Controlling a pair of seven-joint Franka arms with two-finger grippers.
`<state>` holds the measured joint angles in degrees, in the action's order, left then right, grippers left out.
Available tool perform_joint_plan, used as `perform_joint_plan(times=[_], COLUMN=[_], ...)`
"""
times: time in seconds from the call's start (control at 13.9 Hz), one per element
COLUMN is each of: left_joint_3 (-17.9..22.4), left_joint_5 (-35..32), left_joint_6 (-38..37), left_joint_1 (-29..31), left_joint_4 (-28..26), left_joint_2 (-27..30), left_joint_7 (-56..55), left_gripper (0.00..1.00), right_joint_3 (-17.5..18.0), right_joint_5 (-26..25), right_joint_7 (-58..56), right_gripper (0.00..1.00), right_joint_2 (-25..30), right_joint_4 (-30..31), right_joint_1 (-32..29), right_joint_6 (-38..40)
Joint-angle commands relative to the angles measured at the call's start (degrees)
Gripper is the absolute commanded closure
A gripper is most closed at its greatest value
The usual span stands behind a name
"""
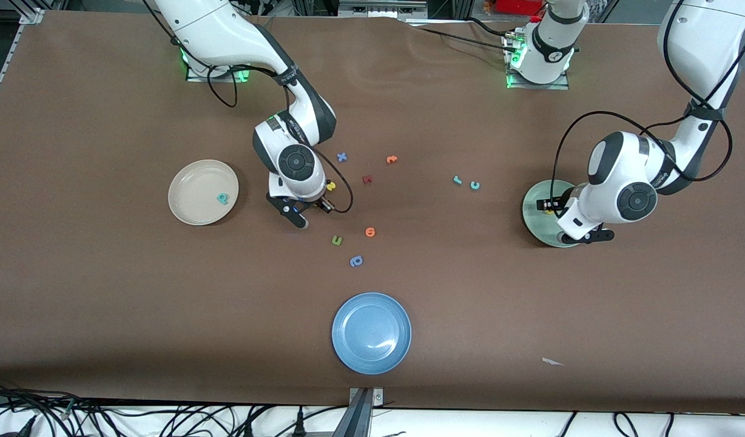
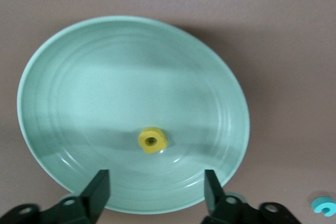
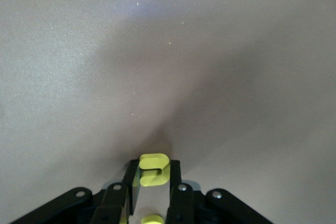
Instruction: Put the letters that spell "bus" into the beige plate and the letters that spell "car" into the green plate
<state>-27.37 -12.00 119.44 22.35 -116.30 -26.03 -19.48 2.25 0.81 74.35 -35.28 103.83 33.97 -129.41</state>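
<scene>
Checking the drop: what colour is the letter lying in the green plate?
Yellow letter, clearest in the left wrist view.

High front camera facing robots, two close wrist cameras looking down, probably steeply

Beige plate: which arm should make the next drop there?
Right. The right gripper is shut on a yellow letter near the beige plate; the left gripper hangs open over the green plate.

Right gripper [image 3: 154,178] low over bare brown table [image 3: 168,51], black fingers [image 3: 132,182] closed on small yellow foam letter [image 3: 153,169]. Letter pinched edge-on between pads, notch visible in its face; exact letter unclear. Second yellow piece [image 3: 153,219] partly visible between finger bases. Gripper shadow on table.
</scene>
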Motion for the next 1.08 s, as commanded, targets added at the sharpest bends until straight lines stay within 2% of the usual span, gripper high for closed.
perform_joint_plan(times=[0.0, 0.14, 0.29, 0.43, 0.65, 0.86, 1.01], left_joint_3=[-3.28, -6.45, -10.75, -13.83, -14.46, -14.46, -14.46], left_joint_5=[-0.39, 0.40, 0.58, 0.58, 0.58, 0.49, 0.49], left_joint_6=[-0.79, -0.79, -0.62, 0.69, 8.23, 14.57, 15.38], left_joint_1=[-0.02, 0.07, 0.07, -0.02, -2.03, -2.31, -2.83], left_joint_4=[0.81, 0.64, -0.06, -1.90, -6.46, -10.16, -10.70], left_joint_2=[1.25, 1.33, 1.33, 0.98, 0.72, 0.54, -0.33], left_joint_7=[-5.81, -11.87, -19.07, -23.75, -27.97, -28.69, -28.69], left_gripper=[0.00, 0.00, 0.03, 0.12, 0.15, 0.21, 0.23], right_joint_3=[-1.28, -3.73, -8.47, -12.69, -18.32, -20.44, -21.41], right_joint_5=[0.68, 0.68, 0.77, 0.68, 0.77, 0.68, 0.68], right_joint_7=[-8.57, -15.78, -25.60, -35.80, -47.50, -51.14, -53.86], right_gripper=[0.87, 0.87, 0.87, 0.87, 0.87, 0.87, 0.85], right_joint_2=[6.00, 8.11, 9.96, 13.11, 17.95, 19.72, 19.55], right_joint_4=[0.76, 1.11, 2.16, 6.97, 16.11, 24.20, 26.07], right_joint_1=[-1.79, -2.85, -2.86, -2.86, -2.86, -2.86, -2.86], right_joint_6=[8.70, 14.15, 17.59, 17.97, 14.03, 8.23, 6.19])
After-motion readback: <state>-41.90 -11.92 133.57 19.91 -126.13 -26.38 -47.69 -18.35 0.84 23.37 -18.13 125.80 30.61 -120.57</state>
